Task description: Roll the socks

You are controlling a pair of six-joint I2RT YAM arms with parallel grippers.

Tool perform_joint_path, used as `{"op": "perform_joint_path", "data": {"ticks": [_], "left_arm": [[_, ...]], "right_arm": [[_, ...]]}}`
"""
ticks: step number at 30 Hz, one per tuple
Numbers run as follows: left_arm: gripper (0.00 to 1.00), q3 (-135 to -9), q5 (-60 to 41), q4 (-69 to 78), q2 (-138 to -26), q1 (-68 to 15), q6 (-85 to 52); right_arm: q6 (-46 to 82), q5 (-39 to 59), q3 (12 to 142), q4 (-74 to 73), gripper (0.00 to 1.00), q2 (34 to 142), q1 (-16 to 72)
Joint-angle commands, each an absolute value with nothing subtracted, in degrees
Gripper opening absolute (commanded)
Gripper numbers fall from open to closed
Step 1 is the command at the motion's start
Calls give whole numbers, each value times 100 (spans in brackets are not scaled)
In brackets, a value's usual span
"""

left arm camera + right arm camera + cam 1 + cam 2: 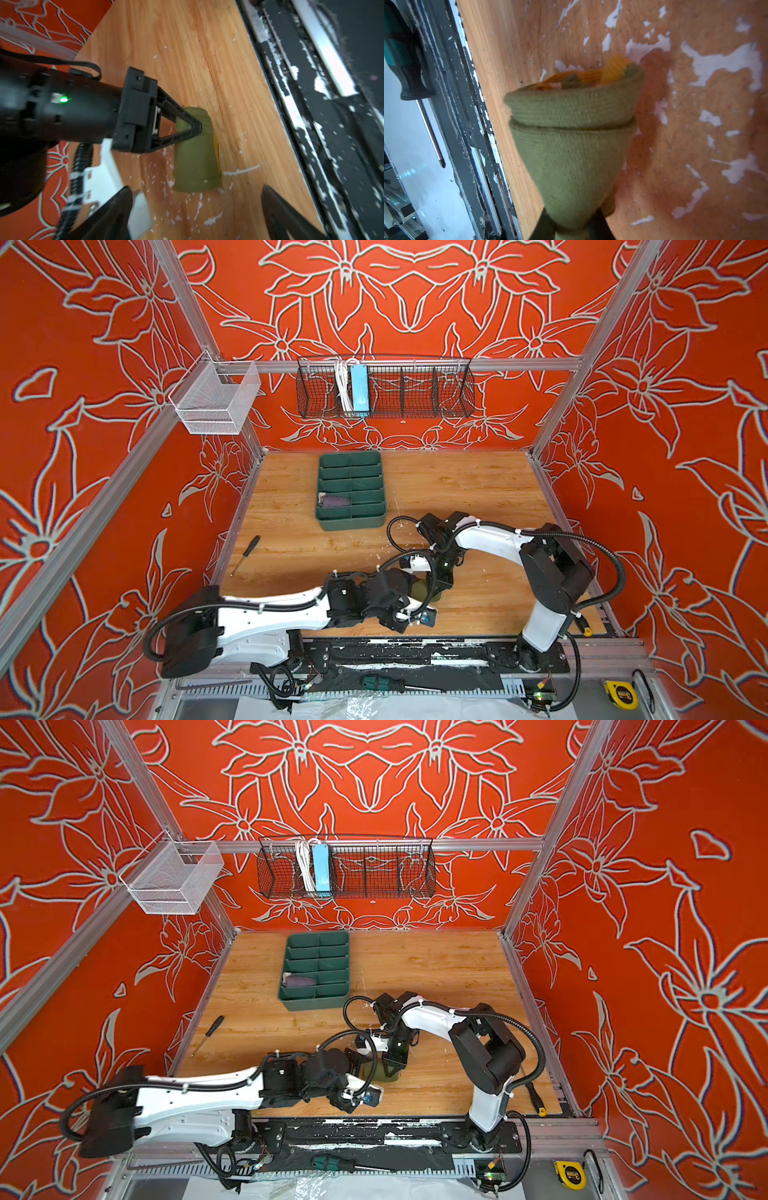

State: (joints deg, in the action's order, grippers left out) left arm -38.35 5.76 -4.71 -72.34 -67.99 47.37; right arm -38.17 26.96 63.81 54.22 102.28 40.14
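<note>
Surface (pixel 457 489) of pale wood carries everything. To its near middle reaches the right arm (pixel 490 537), jaws pinching one end of the olive sock (pixel 571 145). The sock is still loose and spread out, with mustard showing at its open far end; I cannot tell whether it rests on the wood or hangs just above it. Facing it is the left arm (pixel 274 610), jaws spread wide, just short of the sock's free end. Further back stands the green tray (pixel 351 524). The purple sock (pixel 334 502) lies rolled in its left column, second compartment from the near end. Rolling looks unfinished and readying the sock for it seems in hand. That calls for rolling by both arms, then a lift to an empty compartment.
</note>
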Motion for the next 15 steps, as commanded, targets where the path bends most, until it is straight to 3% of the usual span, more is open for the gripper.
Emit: {"op": "perform_joint_path", "data": {"ticks": [1, 7, 15], "left_arm": [[93, -3806, 1245, 874, -7910, -6838, 4309], [82, -4218, 1445, 634, -8922, -6675, 4273], [60, -4582, 1553, 317, -9825, -6384, 4357]], "right_arm": [[-4006, 2470, 6095, 5713, 0, 10543, 4061], [-4006, 2529, 6052, 5660, 0, 10475, 4042], [-4017, 2558, 6012, 5634, 0, 10355, 4034]]}}
